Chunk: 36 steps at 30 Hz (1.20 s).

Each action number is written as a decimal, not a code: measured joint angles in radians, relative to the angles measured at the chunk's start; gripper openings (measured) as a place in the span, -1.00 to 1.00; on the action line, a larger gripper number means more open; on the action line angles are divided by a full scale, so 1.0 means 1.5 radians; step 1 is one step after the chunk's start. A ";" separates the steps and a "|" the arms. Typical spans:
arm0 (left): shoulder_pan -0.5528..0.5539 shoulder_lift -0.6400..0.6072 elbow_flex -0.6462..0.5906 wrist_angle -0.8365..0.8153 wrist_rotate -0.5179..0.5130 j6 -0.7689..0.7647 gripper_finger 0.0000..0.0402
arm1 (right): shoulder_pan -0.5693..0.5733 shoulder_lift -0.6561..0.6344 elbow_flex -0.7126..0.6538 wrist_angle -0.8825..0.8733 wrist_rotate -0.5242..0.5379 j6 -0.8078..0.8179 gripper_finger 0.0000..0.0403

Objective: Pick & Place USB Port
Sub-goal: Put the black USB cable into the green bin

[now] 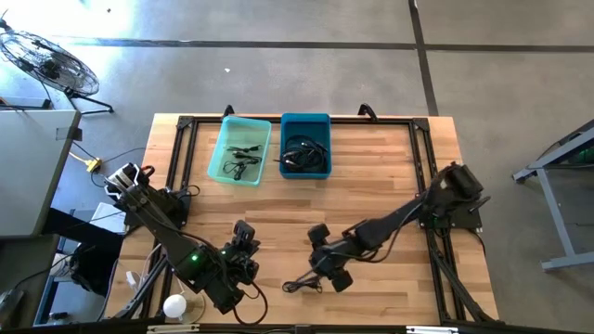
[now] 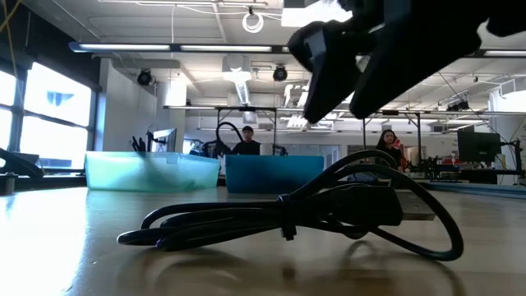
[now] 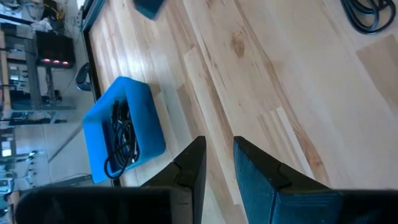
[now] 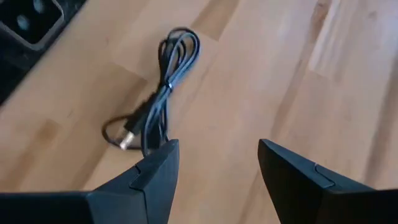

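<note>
A black USB cable, bundled with a tie, lies on the wooden table near its near edge (image 1: 302,283) (image 2: 312,215) (image 4: 163,87); its metal plug (image 4: 127,142) points away from the loops. My right gripper (image 1: 327,267) (image 4: 217,149) hovers open just above and to the right of the cable, touching nothing; in the low view it hangs dark over the cable (image 2: 353,66). My left gripper (image 1: 243,246) (image 3: 219,146) waits over the table left of the cable, its fingers a narrow gap apart and holding nothing.
Two bins stand at the table's far edge: a light teal one (image 1: 239,150) (image 2: 152,170) and a blue one (image 1: 305,146) (image 3: 121,134) (image 2: 275,173), each with dark cables inside. A white ball (image 1: 174,305) sits by the table's near left corner. Bare wood lies between the bins and the grippers.
</note>
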 joint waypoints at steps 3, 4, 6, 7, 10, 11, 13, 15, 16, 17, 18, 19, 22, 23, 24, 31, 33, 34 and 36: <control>0.000 0.000 0.000 0.000 -0.010 0.001 -0.61 | -0.007 0.023 0.030 -0.003 -0.044 0.030 0.05; 0.000 0.000 0.000 0.000 -0.011 0.004 -0.61 | -0.006 0.030 0.042 -0.008 -0.055 0.033 0.05; 0.000 0.000 0.000 -0.001 -0.013 0.010 -0.61 | 0.000 0.048 0.071 -0.034 -0.068 0.034 0.05; 0.000 0.000 0.000 -0.001 -0.014 0.014 -0.61 | 0.002 0.058 0.086 -0.049 -0.072 0.034 0.05; 0.000 0.000 0.000 -0.001 -0.014 0.018 -0.61 | 0.010 0.091 0.139 -0.104 -0.077 0.043 0.05; 0.000 0.000 0.000 -0.001 -0.014 0.018 -0.61 | 0.011 0.102 0.158 -0.118 -0.080 0.050 0.05; 0.000 0.000 0.000 -0.001 -0.014 0.018 -0.61 | 0.012 0.126 0.195 -0.149 -0.093 0.054 0.05; 0.000 0.000 0.000 -0.001 -0.014 0.018 -0.61 | 0.012 0.152 0.228 -0.183 -0.102 0.053 0.05; 0.000 0.000 0.000 -0.001 -0.012 0.018 -0.61 | 0.012 0.164 0.243 -0.196 -0.104 0.052 0.05; 0.000 0.000 0.000 -0.001 -0.009 0.018 -0.61 | 0.012 0.175 0.257 -0.210 -0.107 0.051 0.05; 0.000 0.000 0.000 -0.001 -0.008 0.018 -0.61 | 0.011 0.184 0.270 -0.223 -0.108 0.050 0.05; 0.000 0.000 0.000 -0.001 -0.007 0.018 -0.61 | 0.011 0.190 0.280 -0.231 -0.112 0.049 0.05; 0.000 0.000 0.000 -0.001 -0.006 0.018 -0.61 | 0.005 0.207 0.293 -0.234 -0.138 0.048 0.05; 0.000 0.000 0.000 -0.001 -0.006 0.018 -0.61 | 0.002 0.211 0.294 -0.235 -0.149 0.047 0.05; 0.000 0.000 0.000 -0.001 -0.006 0.018 -0.61 | -0.001 0.215 0.294 -0.233 -0.161 0.047 0.05; 0.000 0.000 0.000 0.000 -0.007 0.017 -0.61 | -0.028 0.255 0.292 -0.201 -0.268 0.033 0.05; 0.000 0.000 0.000 0.000 -0.007 0.017 -0.61 | -0.034 0.264 0.292 -0.193 -0.299 0.024 0.04; 0.000 0.000 0.000 0.000 -0.007 0.017 -0.61 | -0.036 0.265 0.292 -0.193 -0.310 0.018 0.03; 0.000 0.000 0.000 0.000 -0.006 0.017 -0.61 | -0.039 0.266 0.292 -0.191 -0.315 0.011 -0.02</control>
